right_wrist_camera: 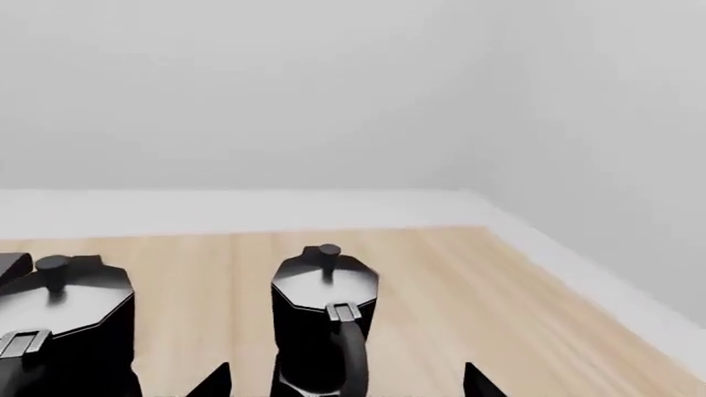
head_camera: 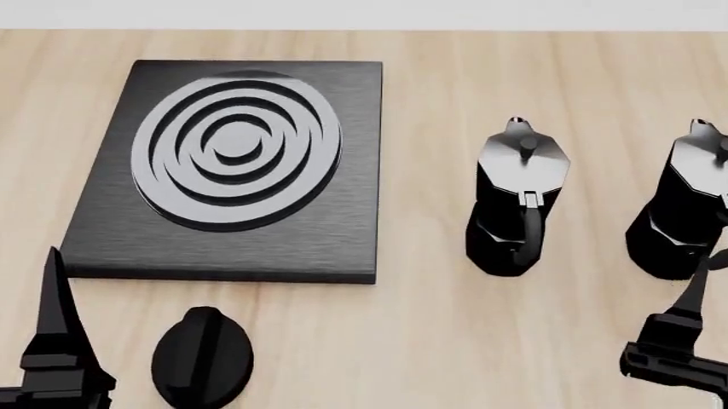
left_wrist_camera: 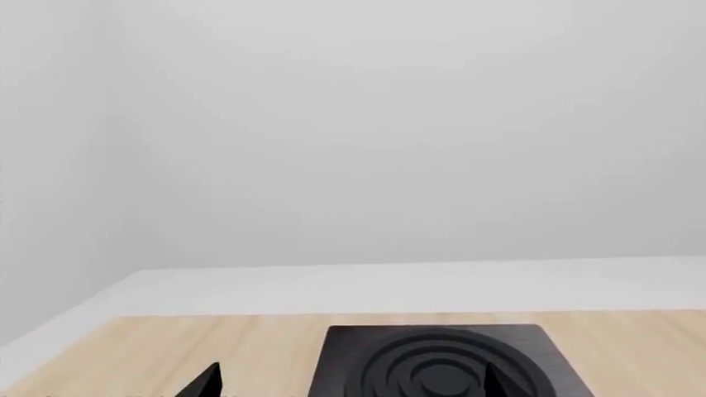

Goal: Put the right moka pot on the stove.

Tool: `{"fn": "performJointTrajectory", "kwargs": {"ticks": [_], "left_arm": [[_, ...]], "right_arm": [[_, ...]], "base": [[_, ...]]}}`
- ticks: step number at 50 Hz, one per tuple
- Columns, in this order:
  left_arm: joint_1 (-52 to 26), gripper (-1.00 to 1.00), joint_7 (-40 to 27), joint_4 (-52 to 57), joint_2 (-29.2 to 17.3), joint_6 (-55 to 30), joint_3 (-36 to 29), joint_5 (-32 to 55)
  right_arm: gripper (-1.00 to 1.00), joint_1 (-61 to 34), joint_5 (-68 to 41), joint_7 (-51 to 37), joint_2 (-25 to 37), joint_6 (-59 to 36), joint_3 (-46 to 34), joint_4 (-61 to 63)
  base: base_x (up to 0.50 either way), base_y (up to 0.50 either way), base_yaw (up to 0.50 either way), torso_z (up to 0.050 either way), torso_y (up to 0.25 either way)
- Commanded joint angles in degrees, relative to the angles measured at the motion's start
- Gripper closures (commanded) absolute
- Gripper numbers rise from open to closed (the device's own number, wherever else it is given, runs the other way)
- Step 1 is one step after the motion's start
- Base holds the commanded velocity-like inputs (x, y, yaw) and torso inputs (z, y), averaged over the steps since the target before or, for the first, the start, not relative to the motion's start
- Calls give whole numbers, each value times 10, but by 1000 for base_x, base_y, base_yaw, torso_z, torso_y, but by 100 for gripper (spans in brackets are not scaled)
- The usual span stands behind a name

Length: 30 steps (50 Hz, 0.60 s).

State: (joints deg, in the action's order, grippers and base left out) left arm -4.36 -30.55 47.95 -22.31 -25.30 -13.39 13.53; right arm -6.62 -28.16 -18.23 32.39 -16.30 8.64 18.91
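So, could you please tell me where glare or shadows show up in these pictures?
Head view: grey sheen on the flat black stove's burner rings and on the lids of both black faceted moka pots, left and right; shadows barely visible. Right wrist view: soft highlights on both lids. Left wrist view: flat, even light.

This was a bare, simulated kitchen-style setup rather than a lived-in room. A light wooden plank tabletop (head_camera: 432, 324) filled the head view, carrying a flat square black stove slab with raised concentric rings (head_camera: 234, 162) at upper left and two black faceted moka pots (head_camera: 517, 200) (head_camera: 688, 204) at right. Both wrist views showed only plain, featureless pale grey walls (left_wrist_camera: 386, 124) behind.
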Motion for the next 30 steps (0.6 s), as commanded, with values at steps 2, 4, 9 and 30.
{"fn": "performJointTrajectory", "kwargs": {"ticks": [2,4,9,30], "left_arm": [[-1,-100,-5,0,-1,-1,1,0],[0,-100,-6,0,-2,0,-1,-2],[-2,-100,-6,1,-3,-1,-2,-1],[-4,-100,-10,0,-5,-1,-2,2]], "right_arm": [[-100,-53,-25,31,3,-10,-8,-66],[-100,-68,-34,39,3,-15,-9,-80],[-100,-92,-46,51,8,-24,-10,-104],[-100,-154,-21,73,18,-37,-49,-175]], "base": [[0,0,0,0,0],[0,0,0,0,0],[0,0,0,0,0],[0,0,0,0,0]]}}
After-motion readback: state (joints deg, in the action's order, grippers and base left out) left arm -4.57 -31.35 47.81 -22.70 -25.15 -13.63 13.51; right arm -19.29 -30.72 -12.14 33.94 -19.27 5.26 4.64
